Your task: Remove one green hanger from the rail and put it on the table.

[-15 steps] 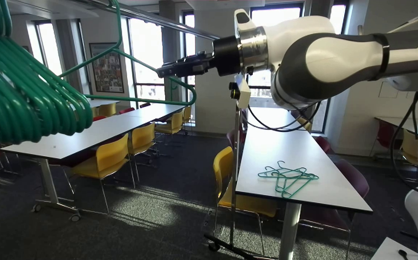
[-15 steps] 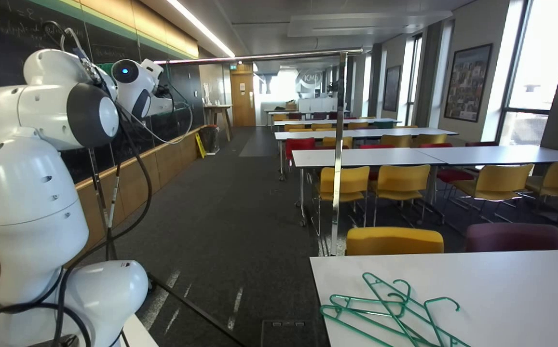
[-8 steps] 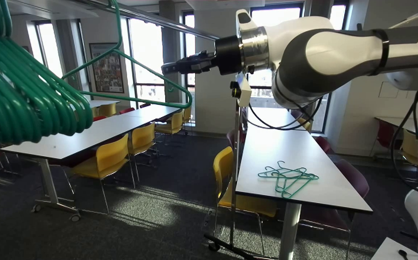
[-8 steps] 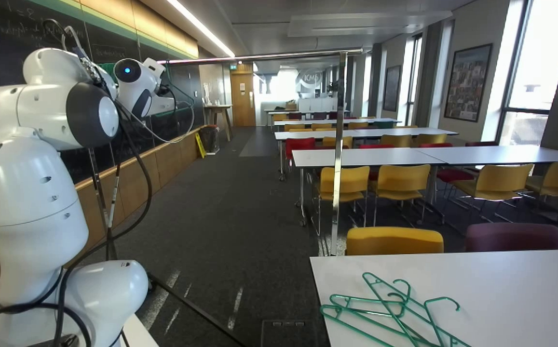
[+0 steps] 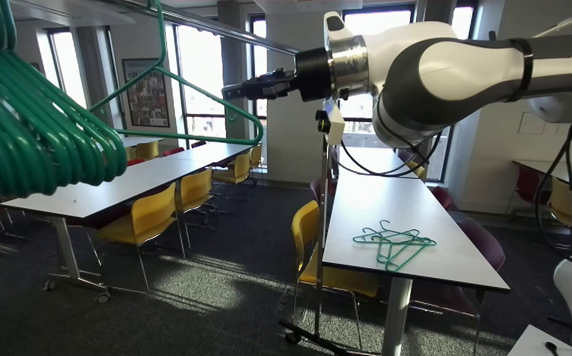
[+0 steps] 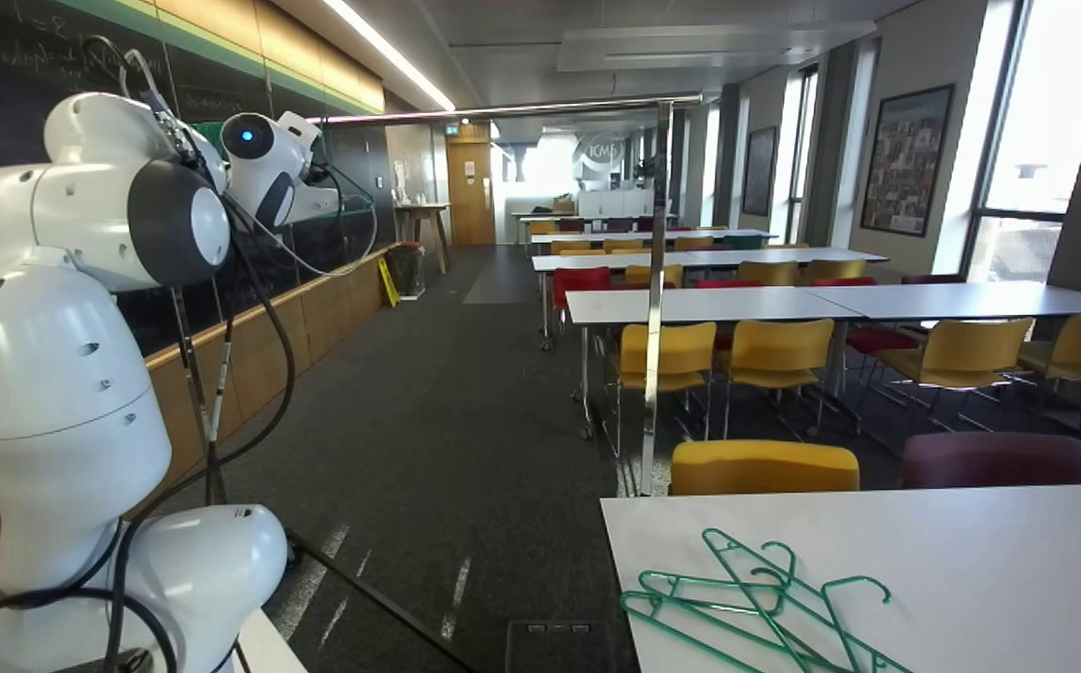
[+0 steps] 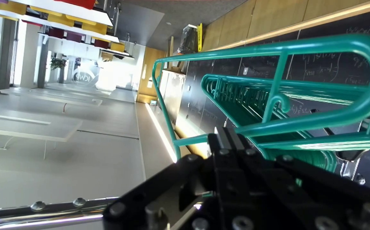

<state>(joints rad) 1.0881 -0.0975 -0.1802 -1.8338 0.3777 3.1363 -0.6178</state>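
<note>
The green hanger (image 7: 300,126) is on the rail (image 5: 226,31), hanging below it. The pincer (image 7: 227,135), also lower than the rail, has its tips together right at the hanger's sloping arm; whether they touch it I cannot tell. Beside that hanger, below the rail's height, is a tightly packed bunch of teal-green hangers (image 5: 48,143). The white-topped bench (image 5: 365,193) is lower than the rail, just beside its upright post (image 6: 654,327), and carries several loose green hangers (image 6: 862,579) lying across one another.

Far beyond the rail, a round sign (image 6: 602,154) appears to read "ICMS"; the letters show in an exterior view and in the wrist view. The blackboard (image 6: 26,121), behind the rail's hangers in the wrist view, bears chalk formulas too faint to make out. A small green sign (image 6: 451,129), just under the rail as an exterior view has it, is too small to read. The same goes for the print on the framed poster (image 6: 907,159), off past the rail's post end, and for the yellow sign (image 6: 389,282), well below the rail's height.
</note>
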